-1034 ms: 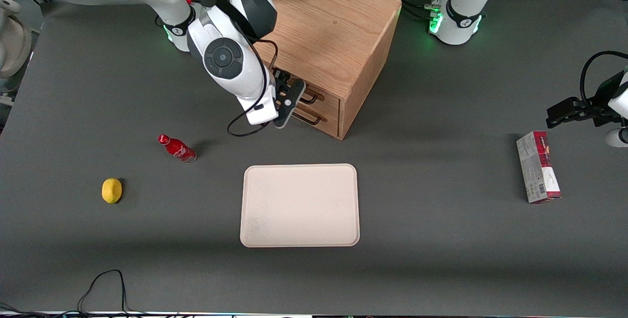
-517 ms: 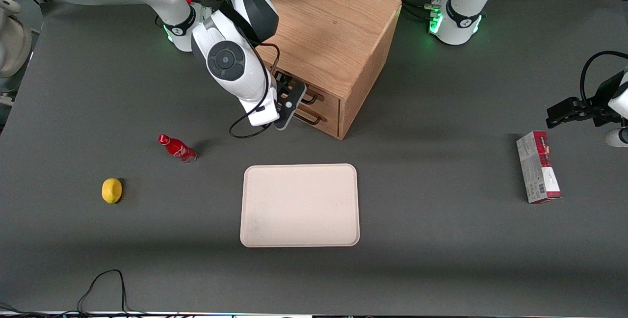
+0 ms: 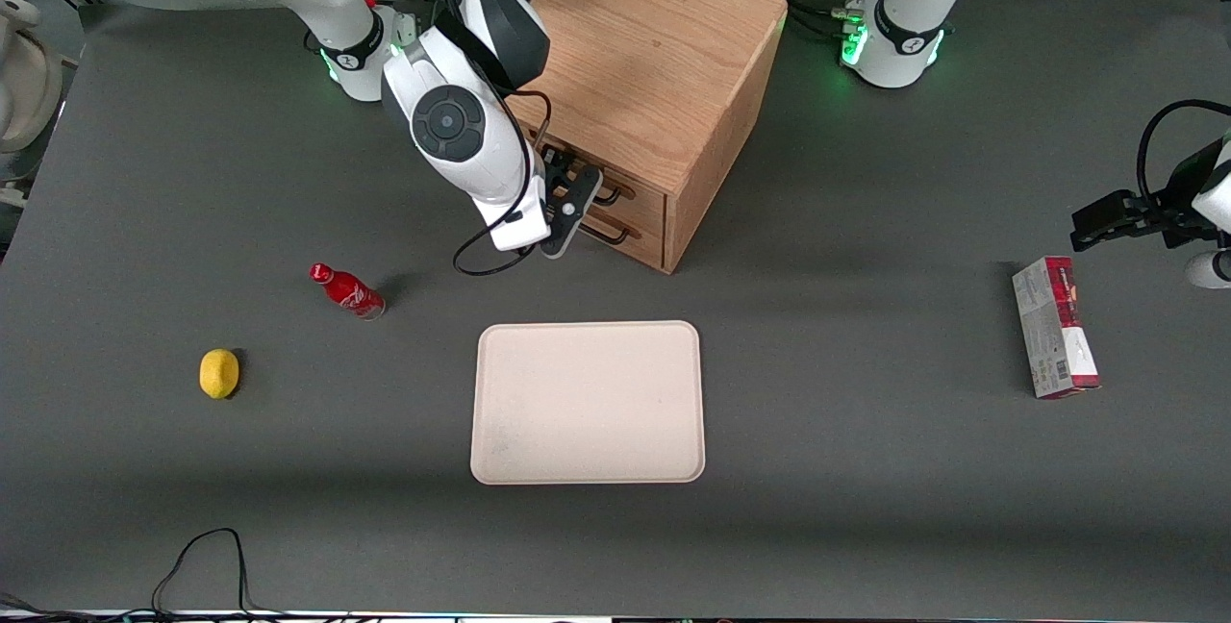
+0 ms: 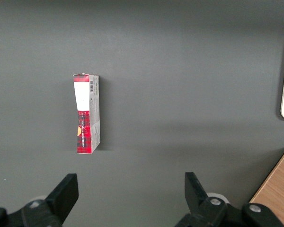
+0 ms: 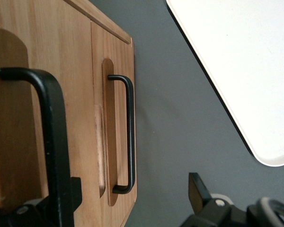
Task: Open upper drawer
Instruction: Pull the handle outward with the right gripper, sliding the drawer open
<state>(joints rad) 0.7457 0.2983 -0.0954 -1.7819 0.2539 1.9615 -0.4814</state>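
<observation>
The wooden cabinet (image 3: pixel 654 56) stands at the back of the table with both drawers shut. The upper drawer (image 3: pixel 642 196) has a long black wire handle (image 3: pixel 610 190). In the right wrist view that handle (image 5: pixel 54 137) is close up, right beside one fingertip (image 5: pixel 68 194). The lower drawer's handle (image 5: pixel 129 132) shows farther off, in line with the gap between the fingers. My right gripper (image 3: pixel 587 205) is open in front of the drawers. In the wrist view the gripper (image 5: pixel 132 198) holds nothing.
A cream tray (image 3: pixel 587 402) lies nearer the front camera than the cabinet; its edge shows in the right wrist view (image 5: pixel 236 61). A red bottle (image 3: pixel 348 289) and a lemon (image 3: pixel 219 373) lie toward the working arm's end. A red and grey box (image 3: pixel 1055 325) lies toward the parked arm's end.
My right arm has moved a little downward, with the gripper still open. The drawers have not moved.
</observation>
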